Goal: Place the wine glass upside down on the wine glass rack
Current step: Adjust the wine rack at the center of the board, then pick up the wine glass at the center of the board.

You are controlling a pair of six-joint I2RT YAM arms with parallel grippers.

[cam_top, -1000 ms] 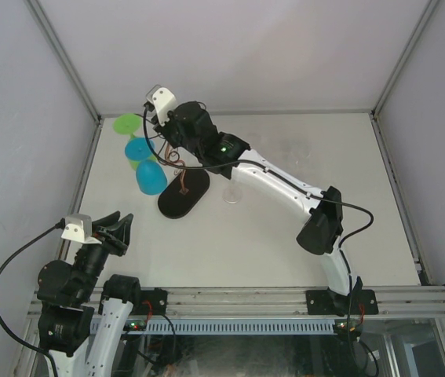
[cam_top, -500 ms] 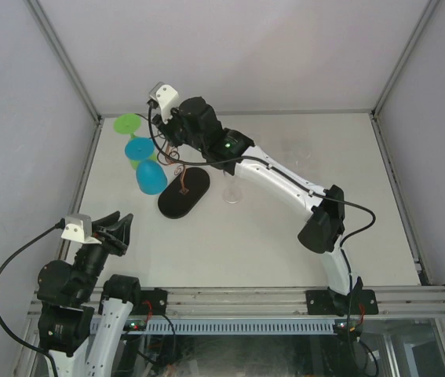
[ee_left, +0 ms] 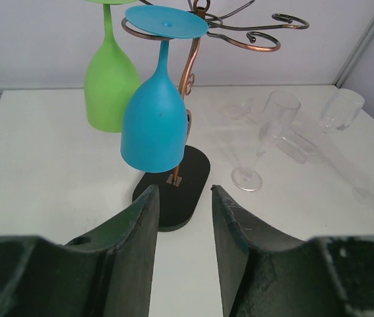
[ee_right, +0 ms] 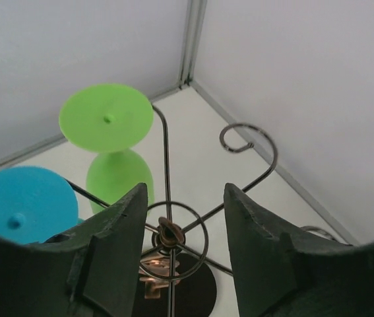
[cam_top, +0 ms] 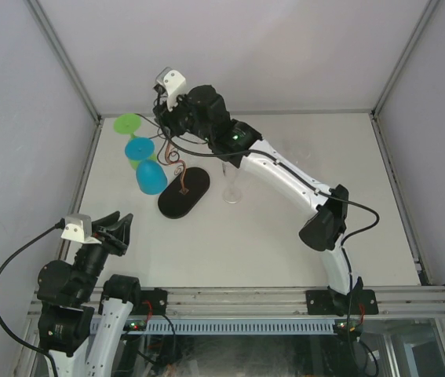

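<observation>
The wine glass rack (cam_top: 184,192) stands left of the table's middle, its wire hub (ee_right: 168,232) straight below my right gripper (ee_right: 185,190). That gripper (cam_top: 163,118) hovers over the rack, open and empty. Two wine glasses hang upside down on the curled arms: a green one (cam_top: 130,123) (ee_right: 106,117) and a blue one (cam_top: 151,177) (ee_right: 18,205). From the left wrist view both show in front, the green (ee_left: 109,82) behind the blue (ee_left: 155,125). My left gripper (ee_left: 183,190) (cam_top: 120,224) is held high at the near left, open, nothing between its fingers.
A clear flute (cam_top: 231,184) (ee_left: 266,142) stands upright just right of the rack's black base (ee_left: 177,188). More clear glasses (ee_left: 342,109) lie toward the back right. Enclosure walls stand close behind and left of the rack.
My right gripper has opened and drawn up and back from the rack's arms. The green and blue glasses stay hanging. The left arm has not moved.
</observation>
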